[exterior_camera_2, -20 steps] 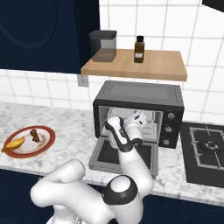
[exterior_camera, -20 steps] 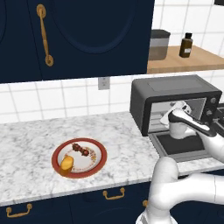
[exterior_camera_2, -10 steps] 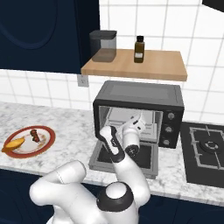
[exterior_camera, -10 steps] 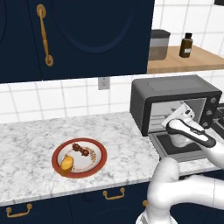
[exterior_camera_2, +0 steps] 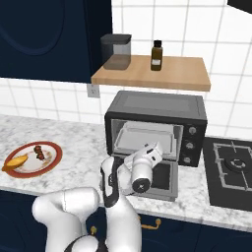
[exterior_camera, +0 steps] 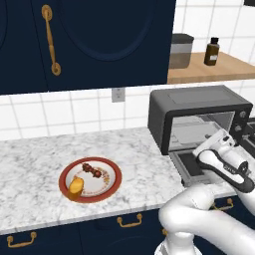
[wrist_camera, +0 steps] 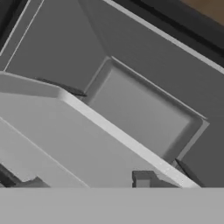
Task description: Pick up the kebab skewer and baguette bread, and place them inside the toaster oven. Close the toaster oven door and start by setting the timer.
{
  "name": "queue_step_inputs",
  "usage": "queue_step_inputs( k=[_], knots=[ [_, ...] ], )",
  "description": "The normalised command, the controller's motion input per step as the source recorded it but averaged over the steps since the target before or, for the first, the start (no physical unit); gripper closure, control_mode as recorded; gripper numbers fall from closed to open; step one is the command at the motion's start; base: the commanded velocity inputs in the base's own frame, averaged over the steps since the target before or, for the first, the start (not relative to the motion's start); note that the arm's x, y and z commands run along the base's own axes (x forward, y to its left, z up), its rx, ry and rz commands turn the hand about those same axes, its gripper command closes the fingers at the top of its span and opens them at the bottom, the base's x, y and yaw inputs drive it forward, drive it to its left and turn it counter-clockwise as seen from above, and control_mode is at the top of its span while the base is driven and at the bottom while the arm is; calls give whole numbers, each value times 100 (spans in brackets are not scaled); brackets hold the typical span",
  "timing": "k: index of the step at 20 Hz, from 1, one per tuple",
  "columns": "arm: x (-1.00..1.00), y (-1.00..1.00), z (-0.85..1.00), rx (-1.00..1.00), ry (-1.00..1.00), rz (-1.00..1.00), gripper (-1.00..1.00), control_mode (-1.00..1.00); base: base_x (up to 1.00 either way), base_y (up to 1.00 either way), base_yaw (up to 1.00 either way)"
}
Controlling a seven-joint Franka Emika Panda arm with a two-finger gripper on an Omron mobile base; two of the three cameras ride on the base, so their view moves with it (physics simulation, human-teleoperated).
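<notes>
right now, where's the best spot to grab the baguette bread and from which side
Probably across the middle of the baguette bread, coming straight down from above. It lies flat on the red-rimmed plate, a short oval loaf, with the kebab skewer close beside it, so set the fingers across its narrow width.

The plate [exterior_camera: 113,175] with kebab skewer [exterior_camera: 93,170] and baguette bread [exterior_camera: 75,186] lies left of the toaster oven [exterior_camera: 199,107].

My path into the oven [exterior_camera: 199,119] lies open above its lowered door [exterior_camera: 191,167]; the inner tray [exterior_camera_2: 142,140] limits room.
</notes>
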Motion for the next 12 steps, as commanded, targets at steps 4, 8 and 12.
queue_step_inputs(
  k=[4, 8, 12],
  knots=[
    [-95, -21, 35, 5, 21, 0, 100, -100, 0, 0, 0],
    [-100, -15, 82, 7, 21, 1, 100, -100, 0, 0, 0],
    [-100, -12, 100, 9, 29, 3, 100, -100, 0, 0, 0]
  ],
)
